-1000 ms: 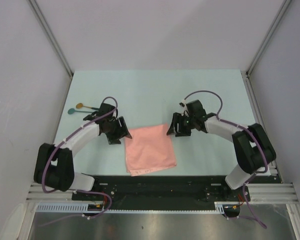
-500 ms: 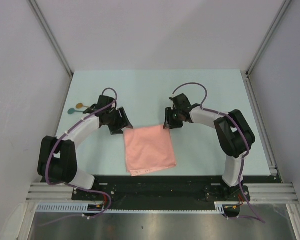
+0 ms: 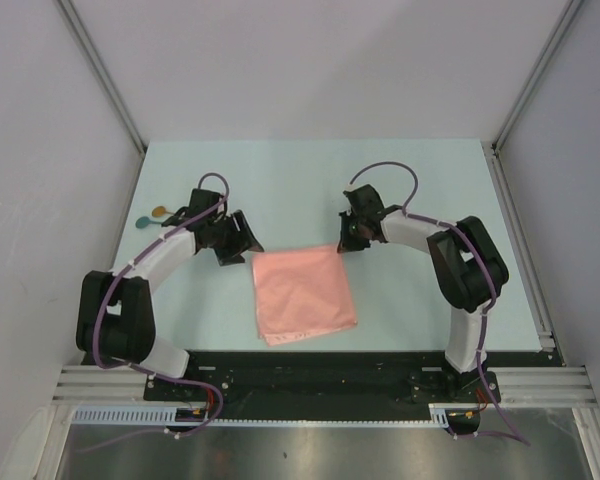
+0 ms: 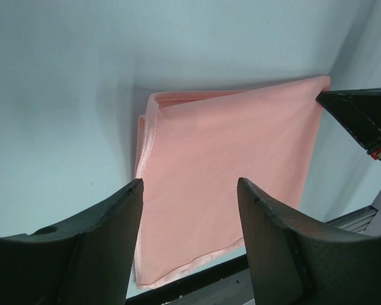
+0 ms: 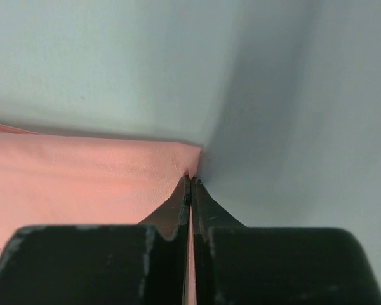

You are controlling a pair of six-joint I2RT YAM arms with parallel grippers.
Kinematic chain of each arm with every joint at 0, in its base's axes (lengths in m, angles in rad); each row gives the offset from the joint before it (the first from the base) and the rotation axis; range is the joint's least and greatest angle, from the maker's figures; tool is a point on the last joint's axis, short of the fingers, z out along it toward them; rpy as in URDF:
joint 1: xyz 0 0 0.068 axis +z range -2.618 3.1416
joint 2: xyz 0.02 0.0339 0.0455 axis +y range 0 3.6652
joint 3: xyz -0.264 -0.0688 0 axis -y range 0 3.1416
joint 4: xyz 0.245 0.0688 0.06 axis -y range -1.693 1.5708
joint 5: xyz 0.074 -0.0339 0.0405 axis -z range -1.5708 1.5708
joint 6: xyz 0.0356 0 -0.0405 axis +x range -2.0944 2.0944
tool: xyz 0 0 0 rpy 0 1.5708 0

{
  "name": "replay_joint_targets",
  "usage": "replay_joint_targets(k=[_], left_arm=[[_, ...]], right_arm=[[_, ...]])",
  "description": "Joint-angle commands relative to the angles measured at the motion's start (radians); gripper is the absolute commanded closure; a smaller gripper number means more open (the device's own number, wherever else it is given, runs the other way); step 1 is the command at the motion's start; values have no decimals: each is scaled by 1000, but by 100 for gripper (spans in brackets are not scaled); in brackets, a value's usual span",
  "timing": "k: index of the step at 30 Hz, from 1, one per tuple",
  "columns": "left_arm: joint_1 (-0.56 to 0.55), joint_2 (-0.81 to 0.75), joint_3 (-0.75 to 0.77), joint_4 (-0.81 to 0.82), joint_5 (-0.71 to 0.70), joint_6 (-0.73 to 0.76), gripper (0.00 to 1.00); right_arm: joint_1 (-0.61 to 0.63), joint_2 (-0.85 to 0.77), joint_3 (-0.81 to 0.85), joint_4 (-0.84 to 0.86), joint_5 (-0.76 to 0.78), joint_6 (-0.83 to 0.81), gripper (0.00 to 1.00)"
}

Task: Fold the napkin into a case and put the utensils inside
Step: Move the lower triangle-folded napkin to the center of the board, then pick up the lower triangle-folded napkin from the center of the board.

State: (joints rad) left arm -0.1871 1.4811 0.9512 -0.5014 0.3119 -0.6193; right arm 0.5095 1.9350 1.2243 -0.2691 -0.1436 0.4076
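At far L of the pale bench (image 3: 280, 180), the utensils (image 3: 158, 216), two small spoons w/ dark handles, one golden-brown bowl and one teal, lie side by side, well apart from the cloth and just beside the L arm's wrist. Next along, the left hand (image 4: 189, 185) hangs over the far-L corner of the napkin (image 3: 305, 293), fingers spread wide and holding nothing. Its wrist cam shows stacked layers along the cloth's L edge. The napkin, salmon-pink and already folded to a rough square, lies flat at bench centre, near the arm bases. At its far-R corner the right hand (image 5: 190, 181) is pinched closed on the cloth, w/ the corner caught btwn the tips.

Risks, as judged from this: w/ only one corner gripped, any lift or pull by the R arm alone would likely drag and skew the whole square and spill the layers. The cloth has a sheen, so a thin pinch could slip. If the L hand closes on the top layer only, the next fold would come out crooked. A sweep of the L arm could also knock the spoons, given how close they lie.
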Motion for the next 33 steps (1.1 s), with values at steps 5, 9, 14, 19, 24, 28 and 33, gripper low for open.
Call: replay_joint_targets(k=[5,9,14,19,24,28,33], left_arm=[[6,103,17,133,91,-11,37],[0,185,69,164,122,-36,38],[-17,245,132,153,119,-34,36],[-15,199,120,139,83,-42,37],[8,55,66,66,-69,-86,37],[35,-90,12,29,-149,-115,34],[74,-217,34,-46,-214,-91,33]], right_arm=[[-106,27,43,14,73,-122,100],[-132,32,73,1,71,-151,84],[-95,-21,145,-143,223,-190,51],[9,-114,161,-252,352,-181,37],[141,-166,168,-289,357,-103,33],[277,-119,257,-327,345,0,34],[443,5,383,-392,410,128,36]])
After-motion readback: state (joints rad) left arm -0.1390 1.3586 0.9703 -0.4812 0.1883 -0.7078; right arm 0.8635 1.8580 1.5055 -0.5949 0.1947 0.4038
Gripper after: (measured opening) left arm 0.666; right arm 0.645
